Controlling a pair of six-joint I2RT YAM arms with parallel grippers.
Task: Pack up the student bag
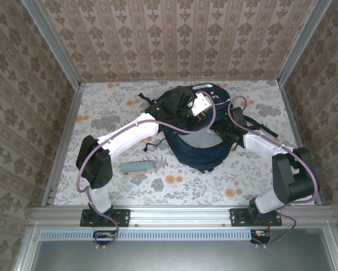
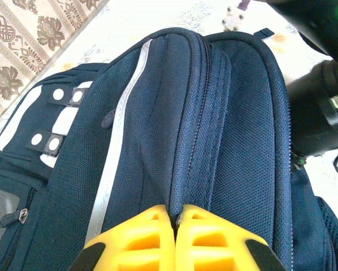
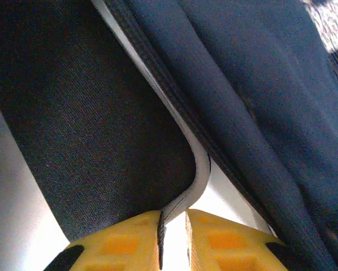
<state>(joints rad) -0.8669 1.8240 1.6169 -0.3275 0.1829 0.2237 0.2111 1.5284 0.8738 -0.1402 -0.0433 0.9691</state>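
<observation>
Navy-blue with white stripes, the student bag (image 1: pixel 198 158) lies mid-frame in the top view on the flowered table (image 1: pixel 101 107), with a flat grey-green case (image 1: pixel 138 167) near its lower left. Low in the left wrist view the left gripper (image 2: pixel 176 215) is pinched tight on a ridge of the bag's fabric beside a zip. Low in the right wrist view the right gripper (image 3: pixel 173 219), nearly closed, nips the bag's thin pale edge.

The floral table (image 1: pixel 259 183) bears the student bag (image 1: pixel 197 157) and perhaps a pencil case (image 1: pixel 138 167).
</observation>
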